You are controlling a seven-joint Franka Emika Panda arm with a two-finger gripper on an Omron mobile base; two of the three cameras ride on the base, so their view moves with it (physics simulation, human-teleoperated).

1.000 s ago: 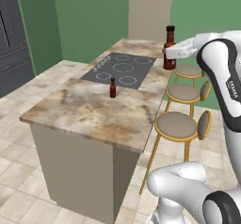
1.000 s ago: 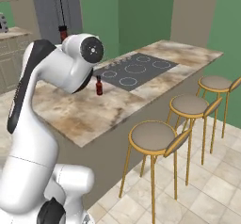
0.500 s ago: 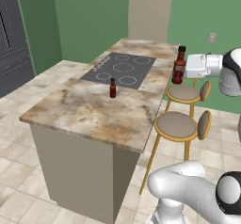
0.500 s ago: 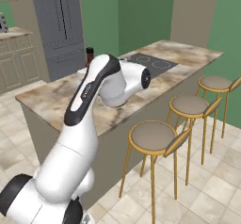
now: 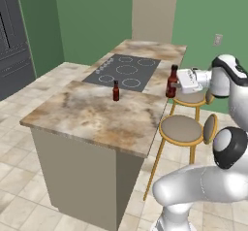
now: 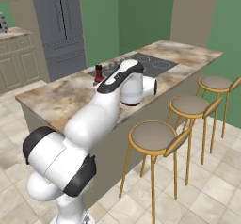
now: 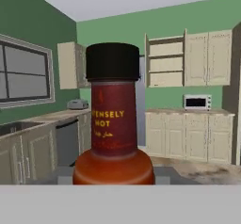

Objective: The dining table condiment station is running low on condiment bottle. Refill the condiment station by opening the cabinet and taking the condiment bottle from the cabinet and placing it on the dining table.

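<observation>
In the left base view my gripper [image 5: 176, 83] is shut on the condiment bottle [image 5: 171, 78], a red-brown bottle with a black cap. It holds the bottle upright at the right edge of the dining table [image 5: 92, 116], beside the black cooktop [image 5: 123, 71]. The hand view shows the same bottle [image 7: 113, 124] very close, with its dark label facing me. A second, similar bottle [image 5: 116, 90] stands on the marble top just in front of the cooktop, hidden behind my arm in the right base view [image 6: 99, 72]. Far behind, the cabinet [image 7: 164, 60] stands open with bare beige shelves.
Round stools with gold legs [image 5: 183, 129] [image 6: 151, 137] line the table's right side, under my arm. A dark fridge [image 6: 59, 23] stands beyond the table's left side. Low beige cupboards and a microwave [image 7: 196, 102] run along the far wall.
My arm has swung the bottle down and in towards the table's right edge. The bottle standing on the table has not moved.
</observation>
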